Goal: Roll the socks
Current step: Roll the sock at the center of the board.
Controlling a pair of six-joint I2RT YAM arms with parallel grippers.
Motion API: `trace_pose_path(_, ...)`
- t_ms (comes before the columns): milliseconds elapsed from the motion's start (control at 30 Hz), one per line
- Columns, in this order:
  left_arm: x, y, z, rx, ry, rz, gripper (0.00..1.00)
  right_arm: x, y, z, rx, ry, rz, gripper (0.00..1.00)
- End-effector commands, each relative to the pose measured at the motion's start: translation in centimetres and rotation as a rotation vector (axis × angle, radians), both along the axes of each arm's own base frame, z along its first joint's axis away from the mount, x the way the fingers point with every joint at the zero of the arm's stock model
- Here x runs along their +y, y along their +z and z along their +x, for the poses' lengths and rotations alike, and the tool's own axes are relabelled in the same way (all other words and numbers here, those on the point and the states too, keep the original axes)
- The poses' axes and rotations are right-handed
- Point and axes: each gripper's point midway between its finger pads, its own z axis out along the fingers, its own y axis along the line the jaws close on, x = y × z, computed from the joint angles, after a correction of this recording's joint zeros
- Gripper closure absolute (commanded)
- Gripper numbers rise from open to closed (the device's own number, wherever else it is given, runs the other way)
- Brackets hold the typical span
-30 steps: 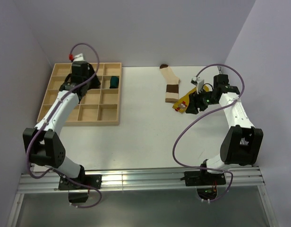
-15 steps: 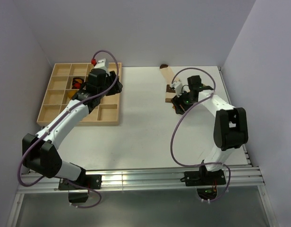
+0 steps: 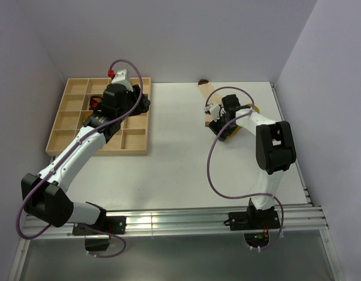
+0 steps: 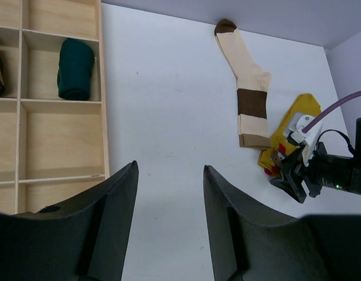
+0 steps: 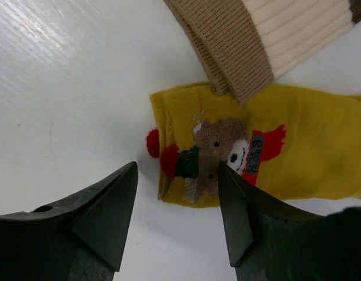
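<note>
A cream sock with brown band and toe (image 3: 210, 103) lies flat at the table's back middle; it also shows in the left wrist view (image 4: 248, 88). A bright yellow sock with red marks and a bear (image 5: 286, 152) lies beside it, its cuff partly under the cream sock's tan cuff (image 5: 239, 47); it also shows in the top view (image 3: 233, 131). My right gripper (image 5: 177, 167) is open and empty, hovering over the yellow sock's cuff end (image 3: 218, 123). My left gripper (image 4: 169, 170) is open and empty above the tray's right edge (image 3: 138, 104). A mustard-orange bundle is in the tray.
A wooden compartment tray (image 3: 136, 149) sits at the back left. It holds a teal bundle (image 4: 75, 68), a mustard-orange bundle and a red-and-dark bundle (image 3: 96, 103). The right wall stands close beyond the yellow sock.
My left gripper swung from the tray's far side to its right edge. My right gripper moved down and slightly left over the yellow sock's cuff end.
</note>
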Motion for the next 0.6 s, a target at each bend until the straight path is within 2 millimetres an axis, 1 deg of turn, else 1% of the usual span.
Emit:
trace_pose_path(0, -0.4, 2.2, -0.1, -0.068, -0.027, -0.02, 0.47, 0.0, 0.2, 1.8, -0.046, -0.005, -0.032, 0.36)
trace_pose_path(33, -0.4, 2.1, -0.1, -0.067, -0.03, -0.017, 0.47, 0.3, -0.3, 1.7, -0.031, 0.004, -0.025, 0.41)
trace_pose_path(167, -0.6, 1.4, 0.1, -0.053, -0.037, -0.015, 0.46, 0.4, -0.7, 0.8, 0.014, 0.019, -0.03, 0.48)
trace_pose_path(200, -0.7, 1.3, 0.1, -0.048, -0.04, -0.011, 0.47, 0.6, -0.7, 0.9, 0.025, 0.024, -0.033, 0.5)
trace_pose_path(233, -0.7, 1.0, 0.2, -0.041, -0.042, -0.007, 0.47, 0.6, -0.9, 0.3, 0.059, 0.023, -0.034, 0.58)
trace_pose_path(333, -1.0, 0.5, 0.1, -0.03, -0.056, -0.006, 0.46, 0.9, -1.2, -0.6, 0.103, 0.037, -0.021, 0.67)
trace_pose_path(400, -1.0, 0.3, 0.0, -0.025, -0.058, -0.007, 0.47, 1.2, -1.1, -1.8, 0.137, 0.053, -0.001, 0.73)
trace_pose_path(433, -0.9, -0.1, -0.2, -0.017, -0.056, -0.01, 0.47, 1.3, -1.2, -2.7, 0.167, 0.065, 0.009, 0.74)
trace_pose_path(467, -0.9, -0.2, -0.3, -0.015, -0.054, -0.015, 0.48, 2.1, -1.1, -3.4, 0.186, 0.091, 0.045, 0.74)
trace_pose_path(500, -0.8, -0.6, -0.6, -0.008, -0.054, -0.016, 0.48, 2.4, -0.9, -4.4, 0.201, 0.109, 0.058, 0.74)
trace_pose_path(533, -0.7, -0.2, -0.9, -0.013, -0.052, -0.024, 0.48, 2.7, -0.9, -5.3, 0.217, 0.138, 0.065, 0.74)
trace_pose_path(567, -0.6, -0.2, -1.2, -0.011, -0.046, -0.026, 0.48, 3.6, -0.8, -6.2, 0.226, 0.172, 0.068, 0.74)
